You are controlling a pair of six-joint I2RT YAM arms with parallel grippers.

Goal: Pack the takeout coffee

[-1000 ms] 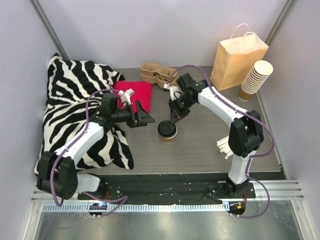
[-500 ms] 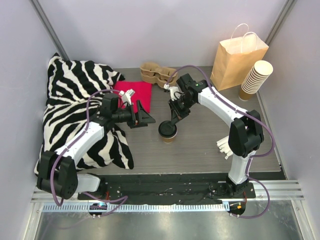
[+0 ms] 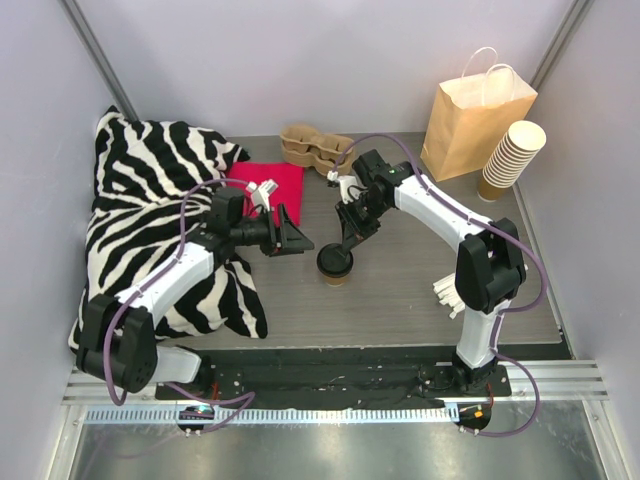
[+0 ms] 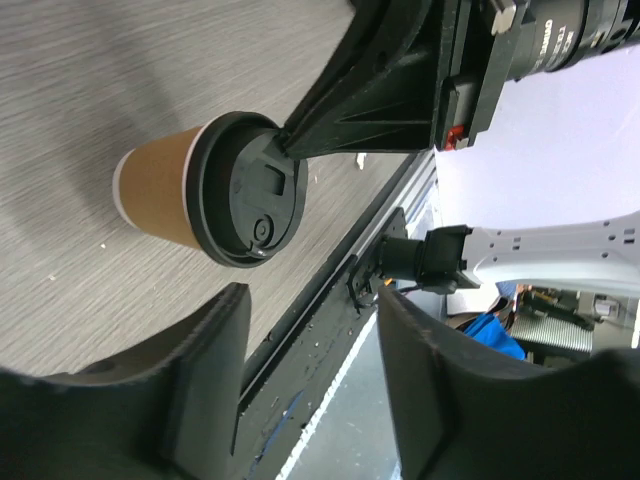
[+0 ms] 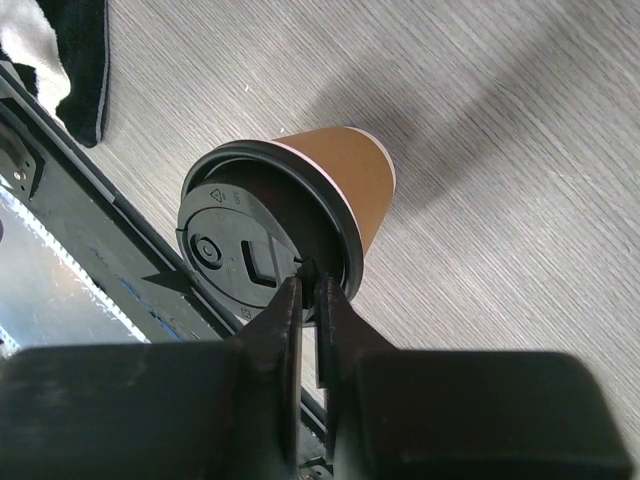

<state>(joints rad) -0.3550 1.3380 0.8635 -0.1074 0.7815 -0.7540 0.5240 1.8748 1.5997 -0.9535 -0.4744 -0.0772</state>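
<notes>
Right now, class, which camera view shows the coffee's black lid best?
Left wrist: the lid faces it almost whole, with its moulded details clear. Right wrist shows it large, but the right gripper, pinching the rim, covers part. Top external shows only a small dark disc.

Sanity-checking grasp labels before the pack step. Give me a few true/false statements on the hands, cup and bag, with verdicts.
1. The right hand is shut on the rim of the lid. True.
2. The left hand grips the cup. False: it is open, beside the cup and apart from it.
3. The cup has its lid on. True.
4. The cup is inside the bag. False: it is at mid-table, and the bag stands at the far right.
</notes>
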